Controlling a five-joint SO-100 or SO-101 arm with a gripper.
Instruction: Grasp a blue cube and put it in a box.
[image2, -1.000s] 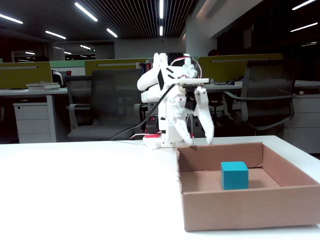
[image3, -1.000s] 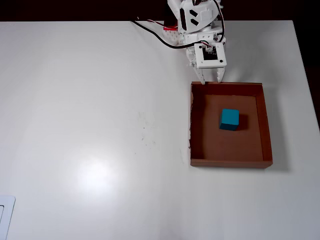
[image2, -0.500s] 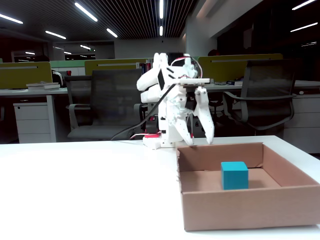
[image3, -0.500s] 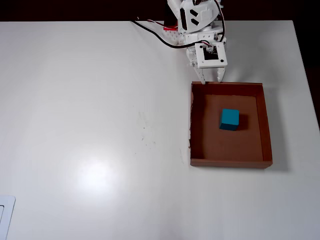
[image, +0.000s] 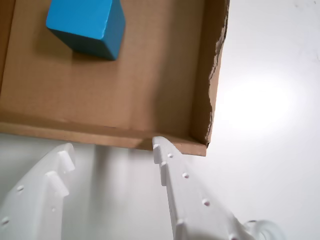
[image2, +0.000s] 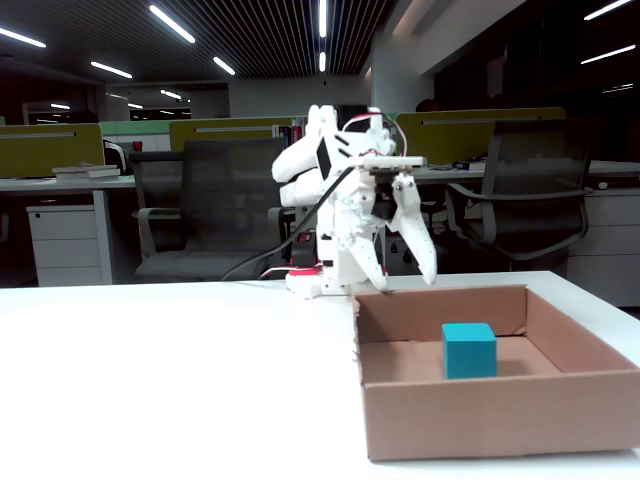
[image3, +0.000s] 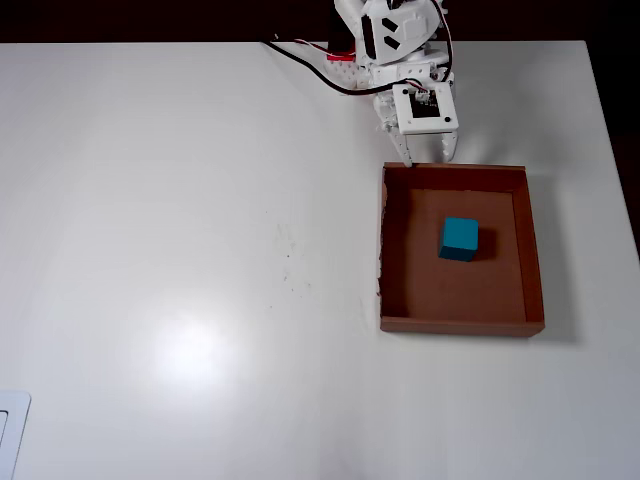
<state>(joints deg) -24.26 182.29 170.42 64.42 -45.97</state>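
Overhead view: the blue cube sits on the floor of the box, a little toward the wall nearest the arm and clear of all four walls. The gripper hangs just outside that near wall, its two white fingers spread apart with nothing between them. In the wrist view the fingertips point at the box's corner, and the cube lies beyond them inside the cardboard.

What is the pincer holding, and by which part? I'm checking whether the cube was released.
Nothing. The pincer is open and empty, outside the box; the blue cube sits on the box floor.
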